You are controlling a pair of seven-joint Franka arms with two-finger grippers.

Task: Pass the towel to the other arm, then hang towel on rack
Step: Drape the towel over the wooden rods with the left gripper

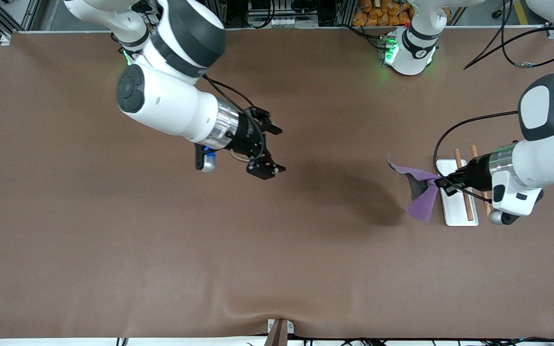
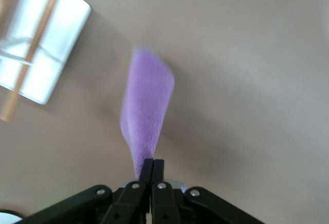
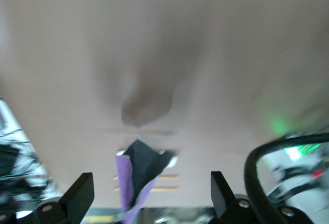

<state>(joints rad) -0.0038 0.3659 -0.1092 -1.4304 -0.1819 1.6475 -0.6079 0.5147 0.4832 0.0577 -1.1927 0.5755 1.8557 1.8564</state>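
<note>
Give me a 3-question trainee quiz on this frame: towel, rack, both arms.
1. True or false: the towel lies flat on the table.
2. Which gripper holds the towel? A) left B) right C) neither
3. Fill in: the right gripper hangs over bare table with its jaws ____.

Key
1. False. It hangs in the air from the left gripper, next to the rack, at the left arm's end of the table.
2. A. In the left wrist view the jaws are shut on the cloth's purple edge.
3. Open, holding nothing; the right wrist view shows them spread wide.
</note>
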